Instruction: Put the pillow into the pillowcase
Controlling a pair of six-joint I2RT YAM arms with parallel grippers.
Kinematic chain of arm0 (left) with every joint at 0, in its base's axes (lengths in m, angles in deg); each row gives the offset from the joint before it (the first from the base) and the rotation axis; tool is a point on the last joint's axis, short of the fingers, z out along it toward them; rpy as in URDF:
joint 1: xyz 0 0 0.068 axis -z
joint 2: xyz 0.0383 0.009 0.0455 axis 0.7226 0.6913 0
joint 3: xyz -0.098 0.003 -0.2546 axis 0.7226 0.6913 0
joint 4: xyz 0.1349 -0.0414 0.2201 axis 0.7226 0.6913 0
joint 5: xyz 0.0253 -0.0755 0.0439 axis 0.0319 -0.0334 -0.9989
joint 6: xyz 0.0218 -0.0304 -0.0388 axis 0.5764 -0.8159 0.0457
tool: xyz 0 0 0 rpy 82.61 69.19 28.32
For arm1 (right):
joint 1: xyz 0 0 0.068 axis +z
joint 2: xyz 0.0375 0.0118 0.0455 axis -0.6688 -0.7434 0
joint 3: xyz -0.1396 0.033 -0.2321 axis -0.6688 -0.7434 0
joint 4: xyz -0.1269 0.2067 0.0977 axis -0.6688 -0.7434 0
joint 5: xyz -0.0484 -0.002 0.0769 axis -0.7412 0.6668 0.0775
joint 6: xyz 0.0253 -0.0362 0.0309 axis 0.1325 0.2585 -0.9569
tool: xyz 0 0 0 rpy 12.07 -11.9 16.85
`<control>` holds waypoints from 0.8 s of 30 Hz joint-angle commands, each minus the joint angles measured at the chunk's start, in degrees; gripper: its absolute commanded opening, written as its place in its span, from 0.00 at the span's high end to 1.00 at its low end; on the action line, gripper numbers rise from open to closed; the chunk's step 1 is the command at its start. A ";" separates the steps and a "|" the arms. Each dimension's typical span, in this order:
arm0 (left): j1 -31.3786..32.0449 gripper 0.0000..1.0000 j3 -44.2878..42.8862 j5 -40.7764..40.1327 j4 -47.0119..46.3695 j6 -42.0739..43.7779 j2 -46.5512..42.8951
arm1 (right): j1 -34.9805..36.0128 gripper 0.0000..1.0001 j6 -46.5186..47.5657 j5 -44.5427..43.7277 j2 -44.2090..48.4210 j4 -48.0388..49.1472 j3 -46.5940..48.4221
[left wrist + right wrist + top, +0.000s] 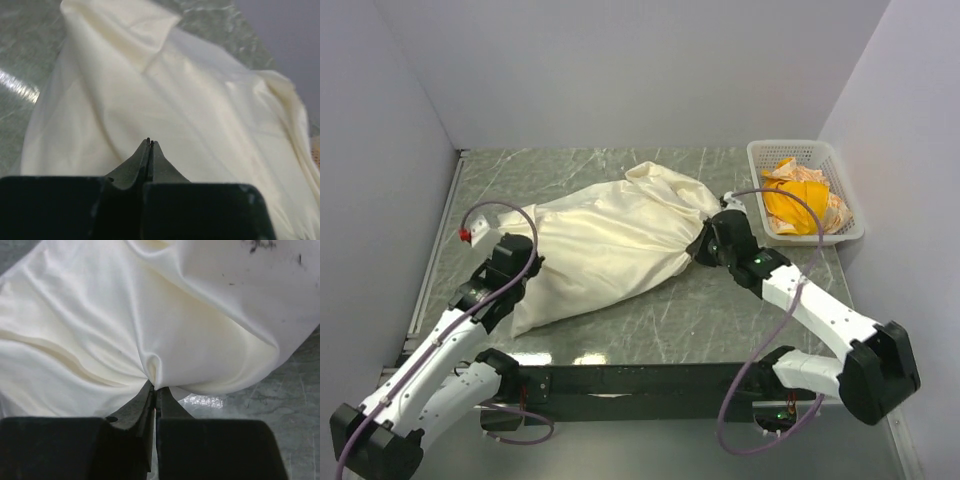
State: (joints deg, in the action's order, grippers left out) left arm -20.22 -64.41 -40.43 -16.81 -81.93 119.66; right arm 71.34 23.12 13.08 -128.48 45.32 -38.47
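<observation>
Top view first: the pillowcase [610, 245] lies as one plump cream bundle slanting across the middle of the bench [720, 320]. Its long axis runs from the near-left side up toward the far-right corner, where the basket [790, 143] with the orange cloth [795, 210] sits. You've got an arm at each end of that axis: your left fingers [530, 265] are at the near-left end and your right fingers [697, 250] at the far-right end, so neither arm is really nearer. I can't pick out the pillow on its own here. Going by how full the bundle looks, I'd guess it's mostly inside.

Left wrist: your fingers are pressed together, with the cloth spreading away from the tips straight ahead. I can't see a fold caught between them, so I can't tell if they're holding anything.

Right wrist: your fingers are pinching a little pucker of the pillowcase, and the creases all run into the tips. The bulk sits above and ahead, bare bench to the right. There's a whiter patch [250, 270] with dark print at the top right, maybe the pillow's tag edge, but I can't be sure.
</observation>
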 commanded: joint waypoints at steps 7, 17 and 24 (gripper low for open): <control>-0.03 0.48 -13.70 10.56 6.82 10.09 4.30 | -0.01 1.00 5.08 -1.34 7.64 -14.13 19.98; 0.24 0.12 -0.23 22.89 2.59 8.84 -8.88 | -0.10 1.00 9.04 -10.92 -9.67 -24.50 44.48; 2.70 0.03 -1.11 23.75 6.73 8.32 -13.56 | -1.15 1.00 11.32 -13.57 -25.40 -36.01 67.69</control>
State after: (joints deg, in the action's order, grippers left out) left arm -19.13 -64.26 -20.13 -10.47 -73.40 106.67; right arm 70.99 32.39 2.13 -149.77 12.53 15.78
